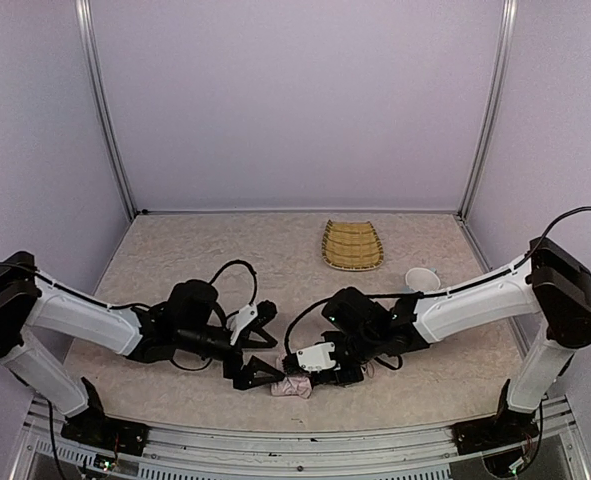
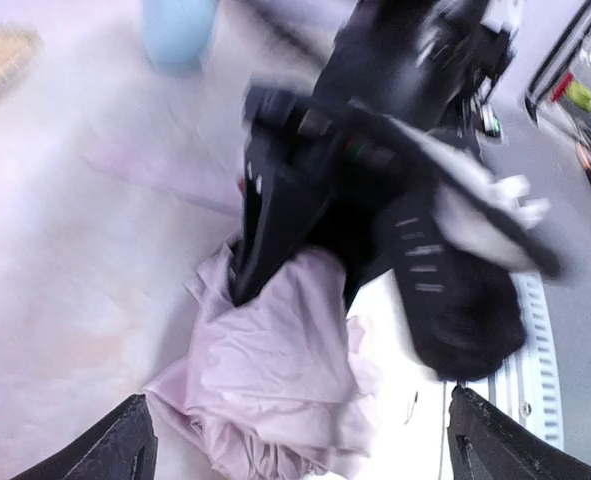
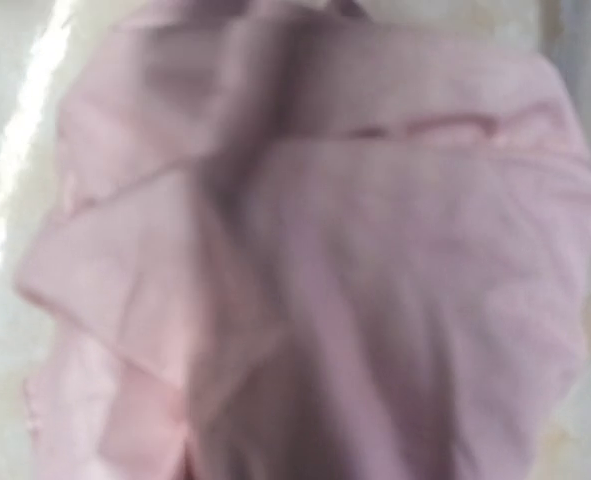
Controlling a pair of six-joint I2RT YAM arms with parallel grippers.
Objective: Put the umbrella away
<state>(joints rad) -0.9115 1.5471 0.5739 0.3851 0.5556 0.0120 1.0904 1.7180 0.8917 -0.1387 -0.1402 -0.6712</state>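
umbrella [image 1: 295, 386] is half hidden under right claw [image 1: 321, 374], whose grasp cannot be told; left claw [image 2: 300, 420] is spread open just beside; tray [image 1: 353, 245] and cup [image 1: 422, 279] are set well behind.

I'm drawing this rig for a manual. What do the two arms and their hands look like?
Both match: left arm and right arm each have a long white link between blocky black joints, with black cables looping off. The left hand and right hand are black, each with a white piece at the wrist.
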